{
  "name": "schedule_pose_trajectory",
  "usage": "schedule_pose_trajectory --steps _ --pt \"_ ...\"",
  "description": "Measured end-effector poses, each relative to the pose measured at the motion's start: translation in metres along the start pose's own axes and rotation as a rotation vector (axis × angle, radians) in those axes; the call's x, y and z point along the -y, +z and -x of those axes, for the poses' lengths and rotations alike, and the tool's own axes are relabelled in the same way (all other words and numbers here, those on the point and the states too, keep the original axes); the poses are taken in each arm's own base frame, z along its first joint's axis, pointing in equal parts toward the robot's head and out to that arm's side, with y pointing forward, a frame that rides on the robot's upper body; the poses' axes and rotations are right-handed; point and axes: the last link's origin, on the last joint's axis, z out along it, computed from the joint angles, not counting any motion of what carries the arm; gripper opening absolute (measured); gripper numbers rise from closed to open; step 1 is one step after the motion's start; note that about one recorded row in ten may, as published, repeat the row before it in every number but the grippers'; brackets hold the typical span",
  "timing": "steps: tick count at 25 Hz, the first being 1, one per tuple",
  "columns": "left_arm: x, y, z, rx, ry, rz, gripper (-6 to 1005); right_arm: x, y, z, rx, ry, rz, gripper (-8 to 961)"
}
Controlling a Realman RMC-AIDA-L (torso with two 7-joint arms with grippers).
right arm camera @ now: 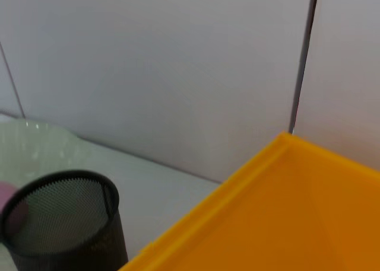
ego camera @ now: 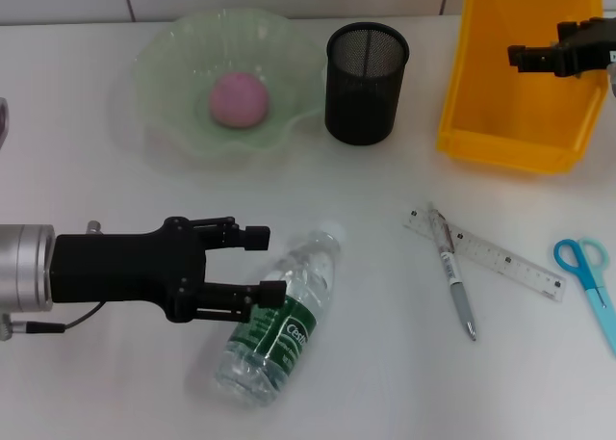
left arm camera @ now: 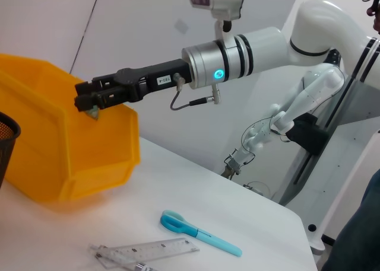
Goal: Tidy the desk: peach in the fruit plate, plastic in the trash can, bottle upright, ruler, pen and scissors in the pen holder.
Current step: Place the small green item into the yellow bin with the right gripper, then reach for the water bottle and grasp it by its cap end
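Head view only: left pincer (ego camera: 262, 264) spread, overlapping lying bottle (ego camera: 280, 317)

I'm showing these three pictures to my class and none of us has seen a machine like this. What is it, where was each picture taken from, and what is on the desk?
It is a two-armed robot tidying a desk. One picture looks down from its head; the others come from cameras on its wrists. The left gripper is open beside a lying bottle. The right gripper hangs over the yellow bin, pinching something small. A peach sits in the green plate, next to the mesh pen holder. A ruler, pen and scissors lie loose.
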Motion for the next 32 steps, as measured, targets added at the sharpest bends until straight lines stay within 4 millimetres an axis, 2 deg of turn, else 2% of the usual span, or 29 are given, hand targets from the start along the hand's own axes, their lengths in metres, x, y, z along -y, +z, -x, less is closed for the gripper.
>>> schedule_pose_trajectory --steps 15,20,22,23,26,27,28,29,30,31,32 --pt "0.001 0.000 0.000 -0.001 0.002 -0.003 750 0.004 -0.024 0.006 0.162 0.060 0.044 801" --pt "0.000 -0.002 -0.001 -0.006 -0.002 -0.002 748 0.002 -0.045 0.009 0.241 0.082 0.150 801" --pt "0.000 -0.003 -0.002 -0.007 -0.015 -0.001 747 -0.001 -0.064 0.006 0.281 0.066 0.253 801" --pt "0.000 -0.003 -0.002 -0.007 -0.015 -0.001 747 -0.001 -0.064 0.006 0.281 0.066 0.253 801" --pt "0.000 -0.004 -0.005 -0.005 -0.040 0.006 746 -0.006 -0.089 -0.006 0.303 0.030 0.380 801" --pt "0.001 -0.006 -0.008 -0.005 -0.059 0.007 745 -0.010 -0.105 -0.019 0.313 -0.001 0.466 801" --pt "0.001 -0.006 -0.008 -0.005 -0.059 0.007 745 -0.010 -0.105 -0.019 0.313 -0.001 0.466 801" --pt "0.001 -0.007 -0.009 -0.004 -0.067 0.005 744 -0.017 -0.119 -0.036 0.317 -0.033 0.558 801" --pt "0.002 -0.008 -0.012 -0.005 -0.091 -0.001 744 -0.017 -0.119 -0.036 0.317 -0.033 0.558 801" --pt "0.004 -0.009 -0.014 -0.005 -0.113 -0.007 744 -0.019 -0.126 -0.046 0.320 -0.047 0.600 801" --pt "0.007 -0.011 -0.022 -0.003 -0.164 -0.022 743 -0.023 -0.135 -0.068 0.328 -0.060 0.676 801"
